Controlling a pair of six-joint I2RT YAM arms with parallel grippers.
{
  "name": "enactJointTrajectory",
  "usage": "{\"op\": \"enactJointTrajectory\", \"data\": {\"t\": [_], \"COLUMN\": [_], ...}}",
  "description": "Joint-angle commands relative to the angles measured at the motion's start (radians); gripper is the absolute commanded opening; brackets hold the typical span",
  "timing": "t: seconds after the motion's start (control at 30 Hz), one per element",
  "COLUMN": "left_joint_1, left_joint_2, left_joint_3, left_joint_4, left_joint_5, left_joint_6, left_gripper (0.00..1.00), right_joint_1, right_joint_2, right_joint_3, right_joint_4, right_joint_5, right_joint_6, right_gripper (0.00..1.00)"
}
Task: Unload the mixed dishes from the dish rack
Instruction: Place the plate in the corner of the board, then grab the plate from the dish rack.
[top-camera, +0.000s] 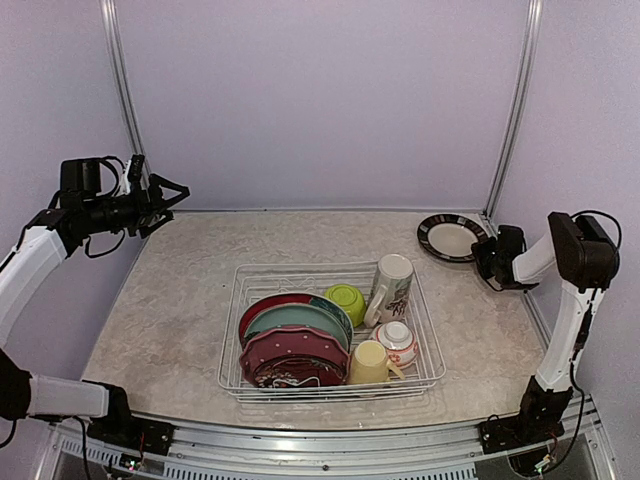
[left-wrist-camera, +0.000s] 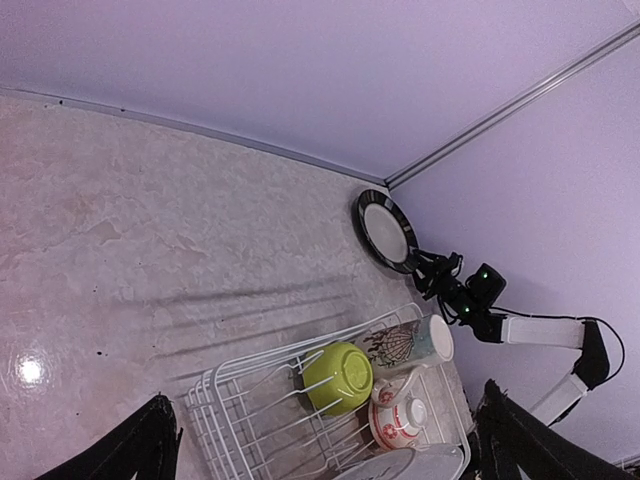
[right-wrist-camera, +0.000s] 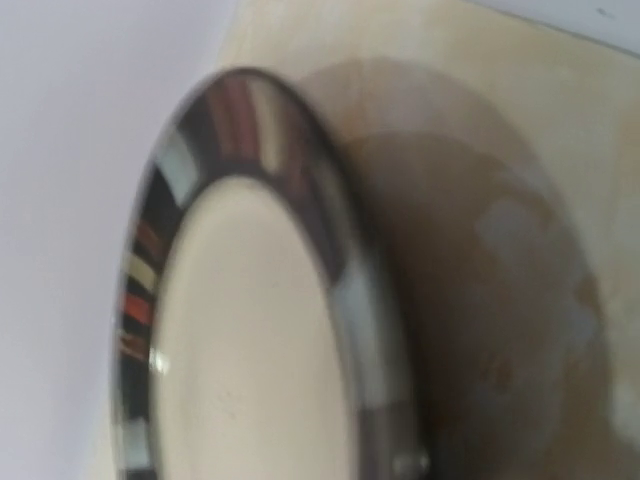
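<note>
The white wire dish rack stands mid-table. It holds upright plates: a red/teal plate, a teal-green plate, a pink dotted plate and a dark red plate. It also holds a lime-green bowl, a tall cream mug, a small white-and-red bowl and a pale yellow mug. My right gripper is opening beside a black-rimmed, cream-centred plate on the table at the far right; this plate fills the right wrist view. My left gripper is open, empty and raised at the far left.
Lilac walls close the back and sides, with metal posts in the corners. The table's right edge lies just beyond the black-rimmed plate. In the left wrist view the rack, bowl and mug sit far below.
</note>
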Motion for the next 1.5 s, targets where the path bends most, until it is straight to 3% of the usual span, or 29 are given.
{"op": "enactJointTrajectory", "data": {"t": [0.0, 0.07, 0.23, 0.33, 0.57, 0.83, 1.03, 1.17, 1.47], "left_joint_1": [0.006, 0.005, 0.006, 0.005, 0.004, -0.048, -0.100, -0.122, -0.133], "left_joint_2": [0.001, -0.002, -0.010, -0.014, -0.027, -0.024, -0.017, -0.034, -0.013], "left_joint_3": [-0.002, -0.002, 0.000, 0.001, -0.004, 0.002, 0.023, 0.009, 0.021], "left_joint_4": [0.014, 0.012, 0.008, 0.006, 0.012, -0.008, -0.027, -0.012, -0.038], "left_joint_5": [0.004, -0.001, -0.006, -0.007, -0.010, -0.041, -0.006, -0.016, -0.031], "left_joint_6": [0.003, 0.005, 0.008, 0.010, 0.005, 0.020, 0.003, 0.005, -0.009], "left_gripper": [0.99, 0.99, 0.99, 0.99, 0.99, 0.99, 0.99, 0.99, 0.99], "right_joint_1": [-0.006, -0.006, -0.006, -0.004, 0.100, 0.337, 0.426, 0.468, 0.829], "right_joint_2": [-0.083, -0.112, -0.223, -0.295, -0.459, -0.574, -0.696, -0.690, -0.545], "right_joint_3": [0.059, 0.077, 0.081, 0.091, 0.091, 0.122, 0.147, 0.227, 0.418], "right_joint_4": [-0.210, -0.327, -0.546, -0.691, -0.944, -0.977, -1.043, -1.137, -1.080], "right_joint_5": [0.025, 0.061, 0.118, 0.150, 0.217, 0.132, 0.141, 0.116, -0.134], "right_joint_6": [-0.123, -0.170, -0.315, -0.417, -0.570, -0.826, -0.853, -0.855, -1.090], "right_gripper": [0.50, 0.64, 0.87, 0.92, 0.97, 0.95, 0.99, 1.00, 1.00]}}
